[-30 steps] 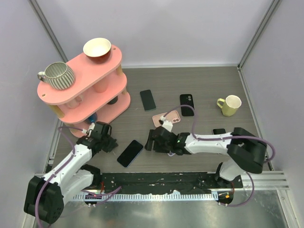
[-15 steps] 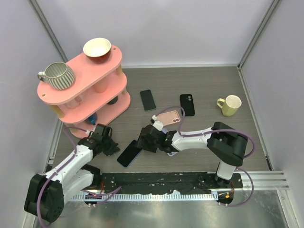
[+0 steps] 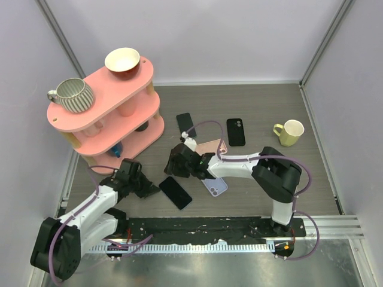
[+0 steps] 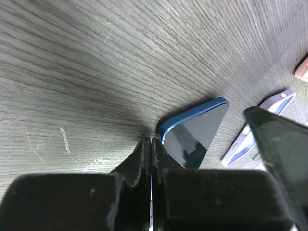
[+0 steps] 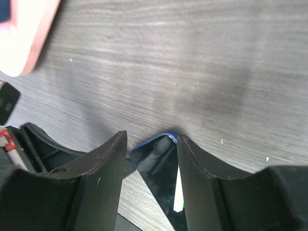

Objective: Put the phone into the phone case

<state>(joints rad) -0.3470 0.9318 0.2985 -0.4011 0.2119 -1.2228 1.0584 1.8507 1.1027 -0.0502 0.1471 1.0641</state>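
Far left: pink shelf unit (image 3: 102,110) with a striped mug (image 3: 75,94) and a bowl (image 3: 122,61) on top.

Left gripper (image 3: 149,188) is low over the table (image 3: 269,101), clenched on nothing. In the left wrist view its fingers (image 4: 144,154) are pressed flat together, tips just beside a corner of the phone (image 3: 175,192); contact can't be told.

The phone has a blue edge and lies flat, screen up, near the front of the table, between the two grippers.

Right gripper (image 3: 176,161) reaches in from the right and sits over the phone's far end. In the right wrist view its jaws are parted with the phone's corner (image 5: 161,166) in the gap. Whether they actually pinch it, can't tell.

Lavender phone case (image 3: 216,187) lies just right of the phone, partly under the right arm, not touching it. A pink case (image 3: 209,146) is behind the lavender one, also seen at the right edge of the left wrist view.

Further back are a dark phone (image 3: 186,125) and a black case (image 3: 236,131). A yellow mug (image 3: 289,133) is far right.
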